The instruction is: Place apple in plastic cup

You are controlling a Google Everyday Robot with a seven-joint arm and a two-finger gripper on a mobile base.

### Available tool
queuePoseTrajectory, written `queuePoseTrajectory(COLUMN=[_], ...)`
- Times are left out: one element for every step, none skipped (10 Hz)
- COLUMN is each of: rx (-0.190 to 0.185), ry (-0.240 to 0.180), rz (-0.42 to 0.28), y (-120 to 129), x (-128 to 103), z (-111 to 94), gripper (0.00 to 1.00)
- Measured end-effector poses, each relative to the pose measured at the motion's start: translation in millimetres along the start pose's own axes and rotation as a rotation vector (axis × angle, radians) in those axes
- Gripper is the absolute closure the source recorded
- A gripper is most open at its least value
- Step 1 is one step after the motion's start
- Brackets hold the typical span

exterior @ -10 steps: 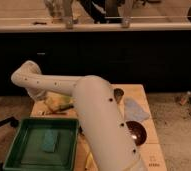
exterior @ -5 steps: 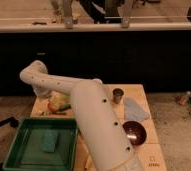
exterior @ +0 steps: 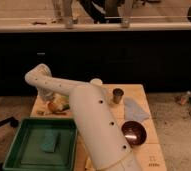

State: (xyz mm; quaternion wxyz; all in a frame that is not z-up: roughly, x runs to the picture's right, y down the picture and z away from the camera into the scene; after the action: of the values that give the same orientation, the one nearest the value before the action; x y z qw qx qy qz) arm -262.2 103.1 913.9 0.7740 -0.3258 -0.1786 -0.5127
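The apple point(exterior: 53, 106), small and red-orange, sits on the left part of the wooden table point(exterior: 139, 92). Just right of it is a pale yellow-green shape that looks like the plastic cup point(exterior: 64, 102). My white arm reaches from the bottom of the view, bends at the far left and comes down there. The gripper point(exterior: 50, 99) hangs right above the apple and appears open, with nothing seen held. The arm hides part of the apple and the cup.
A green tray point(exterior: 19, 150) holding a teal sponge point(exterior: 50, 142) fills the near left. A dark metal cup point(exterior: 118, 95), a cream-white cup point(exterior: 96, 82), a pale blue cloth point(exterior: 135, 108) and a dark red bowl point(exterior: 133, 133) stand to the right. Dark cabinets rise behind.
The bent end of the arm has shifted right and lowered toward the apple. The objects on the table have not moved.
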Motion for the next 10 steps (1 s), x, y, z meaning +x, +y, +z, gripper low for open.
queuePoseTrajectory(rx=[-0.001,0.0,0.001,0.003,0.01,0.016,0.017,0.025,0.03,0.038], ry=[-0.004,-0.007,-0.01,-0.013,-0.017,-0.017,-0.017,-0.014,-0.009,-0.002], rz=[-0.005,-0.007,-0.011,-0.015,-0.019,-0.019,-0.019,-0.017,-0.014,-0.012], y=[0.2,0.6,1.0,0.9,1.1,1.4,2.6,2.6,3.9,4.9], x=[0.1,0.7,1.1,0.8,0.2,0.2,0.2,-0.3,-0.3,-0.4], z=[1.4,2.2,3.3,3.3,3.5,2.8,1.9,-0.2,-4.4,-9.7], gripper=[0.24,0.3,0.43,0.54,0.63,0.72,0.84,0.94,0.99,1.0])
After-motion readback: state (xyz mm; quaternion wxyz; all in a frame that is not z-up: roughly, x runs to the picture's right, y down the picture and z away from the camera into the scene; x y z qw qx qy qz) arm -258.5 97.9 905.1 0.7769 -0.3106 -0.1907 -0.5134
